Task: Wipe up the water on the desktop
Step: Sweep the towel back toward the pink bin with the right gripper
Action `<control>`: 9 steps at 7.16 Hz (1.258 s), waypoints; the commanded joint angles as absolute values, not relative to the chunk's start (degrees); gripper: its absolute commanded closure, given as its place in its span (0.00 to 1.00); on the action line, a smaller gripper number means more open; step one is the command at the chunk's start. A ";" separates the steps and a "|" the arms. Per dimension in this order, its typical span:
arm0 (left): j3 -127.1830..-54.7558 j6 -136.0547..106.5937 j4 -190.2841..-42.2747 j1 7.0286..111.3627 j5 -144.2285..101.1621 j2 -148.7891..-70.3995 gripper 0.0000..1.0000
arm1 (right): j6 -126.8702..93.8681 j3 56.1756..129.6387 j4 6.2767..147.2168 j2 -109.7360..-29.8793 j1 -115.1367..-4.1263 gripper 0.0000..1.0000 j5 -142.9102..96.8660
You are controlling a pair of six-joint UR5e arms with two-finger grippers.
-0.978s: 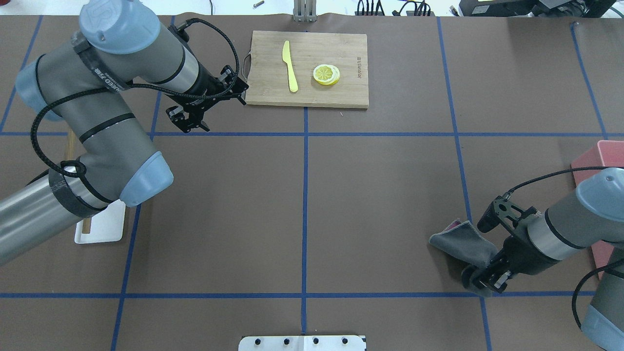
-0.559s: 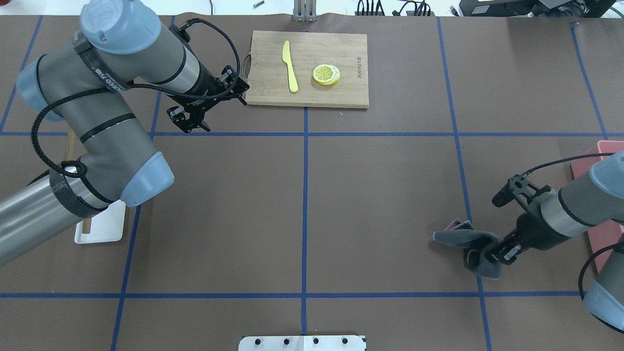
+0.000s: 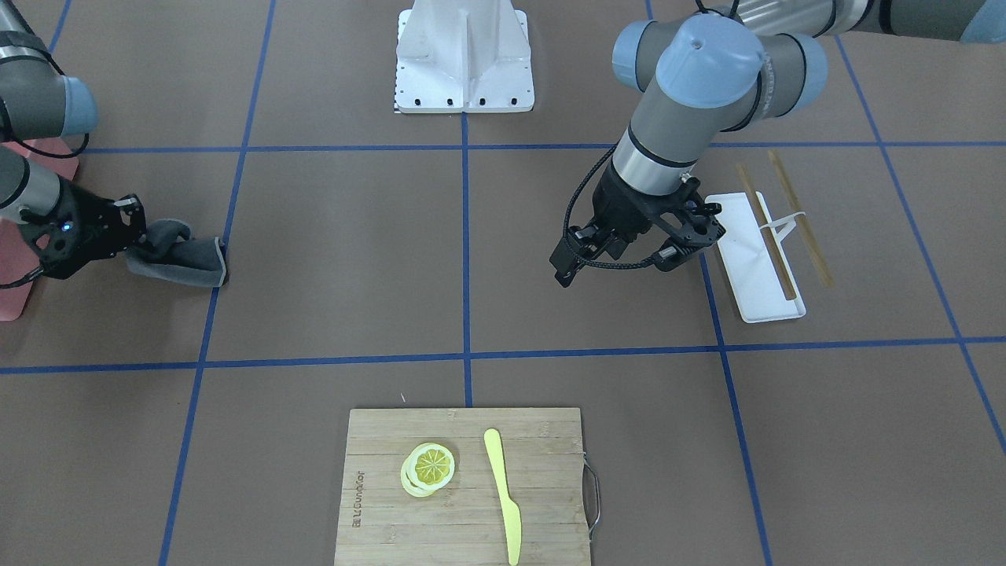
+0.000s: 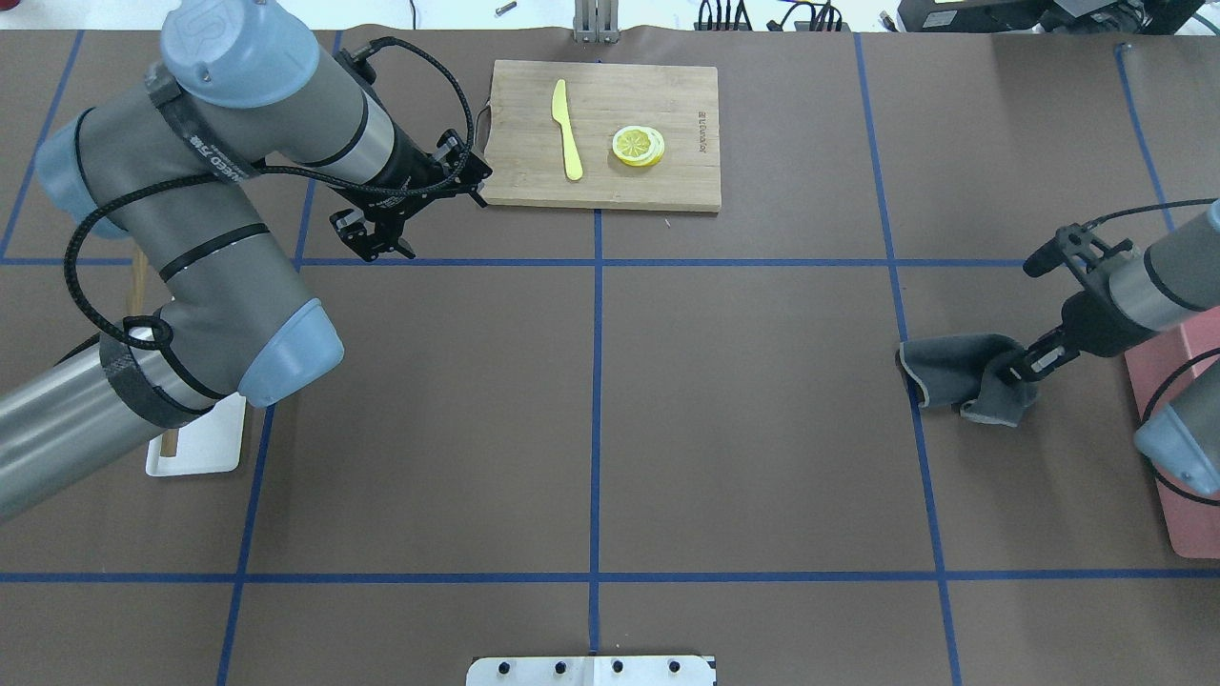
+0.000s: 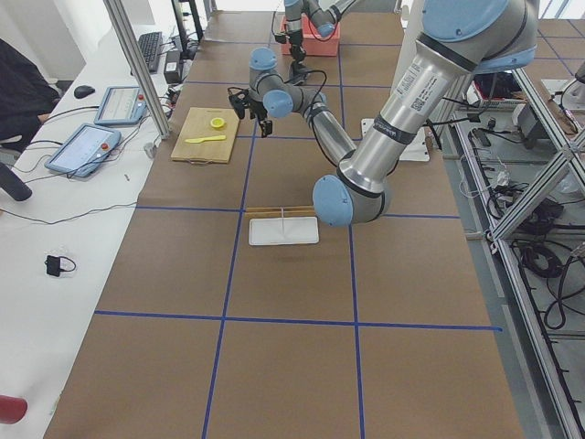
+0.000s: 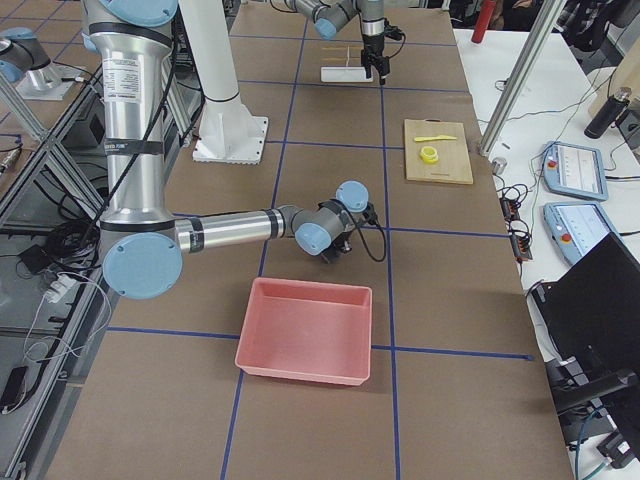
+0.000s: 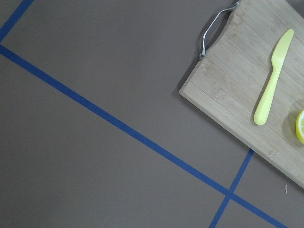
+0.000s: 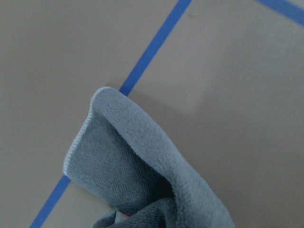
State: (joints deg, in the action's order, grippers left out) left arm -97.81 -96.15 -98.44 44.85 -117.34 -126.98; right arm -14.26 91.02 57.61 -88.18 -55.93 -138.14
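The desktop point(image 4: 743, 400) is a matte brown surface crossed by blue tape lines; no water patch shows on it. My right gripper point(image 4: 1034, 364) is shut on a crumpled grey cloth point(image 4: 958, 373), which lies on the desktop over a blue tape line at the right. The cloth also shows in the front-facing view point(image 3: 177, 251) and covers the lower middle of the right wrist view point(image 8: 137, 166). My left gripper point(image 4: 372, 238) hangs open and empty over the desktop beside the cutting board's handle end.
A bamboo cutting board point(image 4: 686, 181) at the back middle carries a yellow knife point(image 4: 567, 129) and lemon slices point(image 4: 638, 146). A white tray point(image 3: 747, 259) with chopsticks lies under the left arm. A pink bin point(image 6: 305, 335) stands by the right arm.
My right gripper has dragged the grey cloth across the desktop, away from the robot and to the right. The left arm has barely moved.
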 commanded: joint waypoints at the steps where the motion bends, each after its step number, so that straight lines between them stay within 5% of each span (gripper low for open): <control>1: -98.17 -96.15 -98.44 44.82 -117.33 -126.91 0.02 | -10.64 80.72 57.74 -80.71 -63.69 1.00 -141.75; 5: -98.09 -96.15 -98.44 44.82 -117.33 -126.48 0.02 | -11.33 80.32 57.13 -78.65 -61.45 1.00 -141.94; 9: -98.26 -96.06 -98.44 45.00 -117.42 -126.47 0.02 | -18.61 100.76 56.69 -95.76 -53.72 1.00 -152.02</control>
